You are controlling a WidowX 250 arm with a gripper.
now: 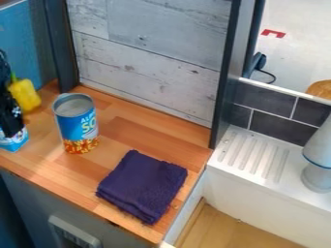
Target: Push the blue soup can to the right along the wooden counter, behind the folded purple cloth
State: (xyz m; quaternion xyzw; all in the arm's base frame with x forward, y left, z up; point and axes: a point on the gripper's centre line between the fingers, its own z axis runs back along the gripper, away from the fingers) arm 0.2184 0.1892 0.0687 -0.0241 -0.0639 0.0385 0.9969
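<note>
At the left edge of the wooden counter, my black gripper (9,115) hangs low, right at a small blue and white carton (15,140); whether it grasps the carton cannot be made out. Just behind it lies a yellow toy pepper (24,95) with a green stem. To the right of the carton, a blue can (76,123) with an orange and yellow lower band stands upright, apart from the gripper. A folded dark purple cloth (142,186) lies flat near the counter's front right part.
A whitewashed plank panel (145,53) with dark posts backs the counter (110,169). To the right are a white ribbed drainboard (255,155), dark tiles (275,127) and a pale grey bottle-shaped object (318,157). The counter's front edge drops to a grey cabinet front.
</note>
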